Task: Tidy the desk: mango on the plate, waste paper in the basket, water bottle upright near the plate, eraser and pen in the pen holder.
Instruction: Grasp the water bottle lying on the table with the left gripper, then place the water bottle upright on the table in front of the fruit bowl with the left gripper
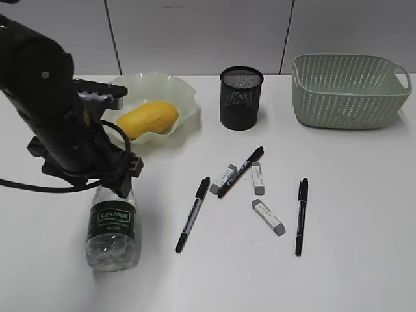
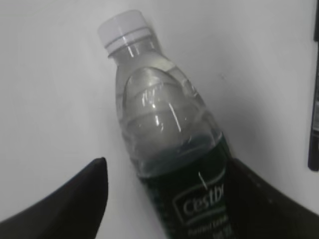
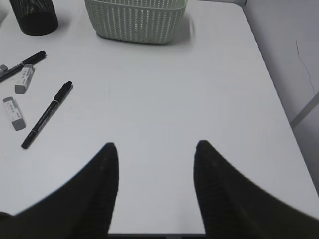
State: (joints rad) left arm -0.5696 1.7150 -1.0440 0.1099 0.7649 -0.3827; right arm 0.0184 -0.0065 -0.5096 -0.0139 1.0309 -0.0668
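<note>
Water bottle [image 1: 112, 229] top hidden behind left end effector [image 2: 167, 199], fingers apart; right end effector [image 3: 155, 164] likewise apart.

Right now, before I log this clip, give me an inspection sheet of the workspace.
Surface: white desk, no spills seen.
Job's things: mango lies in the plate; water bottle lies on its side in front of the plate; pen holder and basket at the back; three pens and three erasers loose on the desk; waste paper: nothing seen.
Clutter: nothing seen.
Grippers: left gripper open, one finger beside the bottle's label, the other clear of it; right gripper open and empty.
Cables: black cable trailing from the left arm.
Surroundings: pale panelled wall.
</note>
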